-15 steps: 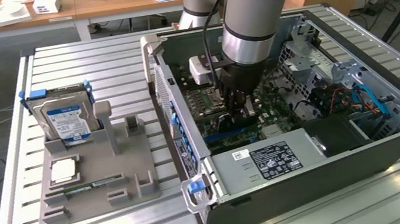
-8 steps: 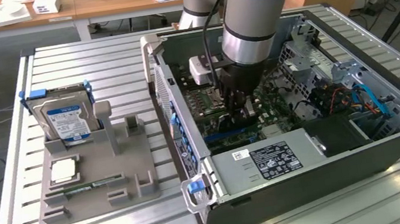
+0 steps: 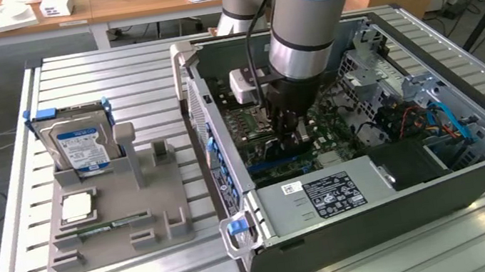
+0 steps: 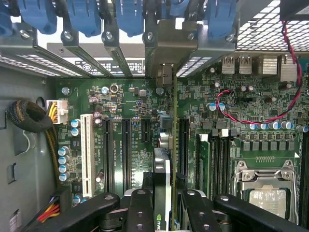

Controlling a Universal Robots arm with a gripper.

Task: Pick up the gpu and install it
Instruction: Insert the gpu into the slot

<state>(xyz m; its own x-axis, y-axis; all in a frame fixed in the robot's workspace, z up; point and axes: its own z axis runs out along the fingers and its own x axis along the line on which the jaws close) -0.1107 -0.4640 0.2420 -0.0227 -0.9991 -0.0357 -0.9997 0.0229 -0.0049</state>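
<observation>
The gpu [image 4: 162,174] appears edge-on in the wrist view, a thin card with a black face. It stands upright over the black expansion slots of the green motherboard [image 4: 130,106]. Its silver end bracket [image 4: 169,46] lies against the case's rear slot openings. My gripper [image 4: 164,200] is shut on the gpu, one black finger [image 4: 140,208] on each side of it. In the exterior view my gripper [image 3: 287,136] reaches down inside the open computer case [image 3: 479,173], with the dark gpu [image 3: 276,151] just below it. I cannot tell whether the card sits fully in a slot.
A grey holder [image 3: 162,213] at the exterior view's left carries a hard drive [image 3: 80,146], a processor [image 3: 76,208] and a memory stick [image 3: 103,229]. Inside the case are the power supply [image 3: 328,195], blue cables [image 3: 447,120], a processor socket [image 4: 265,193] and blue slot latches [image 4: 128,17].
</observation>
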